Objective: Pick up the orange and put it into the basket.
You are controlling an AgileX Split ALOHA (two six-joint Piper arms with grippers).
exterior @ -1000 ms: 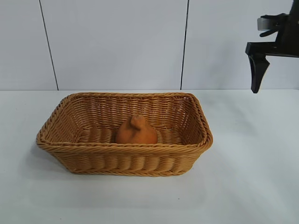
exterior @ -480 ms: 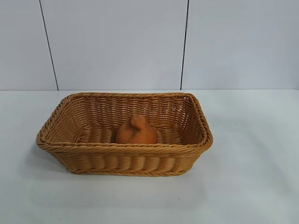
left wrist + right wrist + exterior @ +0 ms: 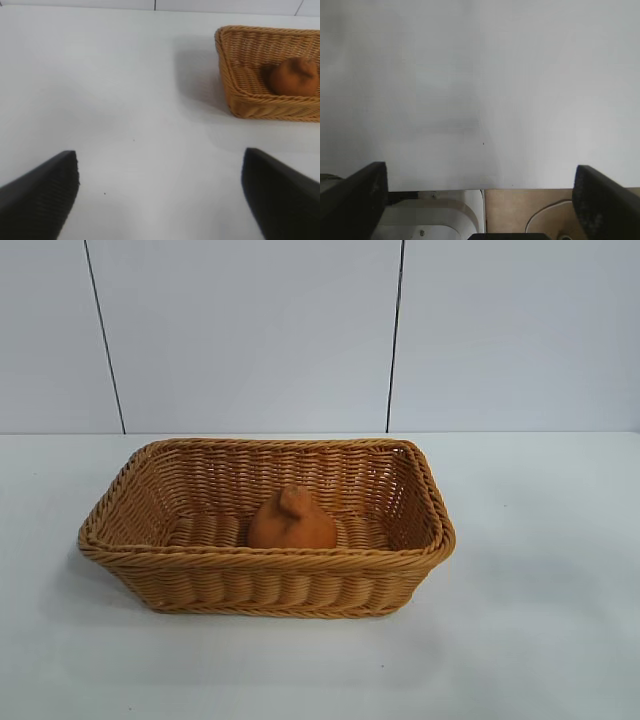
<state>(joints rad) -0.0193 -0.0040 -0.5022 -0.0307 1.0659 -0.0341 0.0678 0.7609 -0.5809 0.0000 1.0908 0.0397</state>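
Observation:
The dull-orange orange [image 3: 291, 521] with a knobby top sits inside the tan wicker basket [image 3: 265, 558] at the middle of the white table. Both also show in the left wrist view, the orange [image 3: 294, 76] within the basket [image 3: 260, 105]. My left gripper [image 3: 160, 172] is open and empty above bare table, well away from the basket. My right gripper [image 3: 480, 180] is open and empty above the table's edge. Neither gripper shows in the exterior view.
A white wall with dark seams stands behind the table. The right wrist view shows the table's edge [image 3: 485, 189], with a wooden surface [image 3: 520, 210] and a white fixture [image 3: 435, 215] below it.
The right gripper, at the upper right of the exterior view one second ago, has left that view. The orange and basket have not moved.

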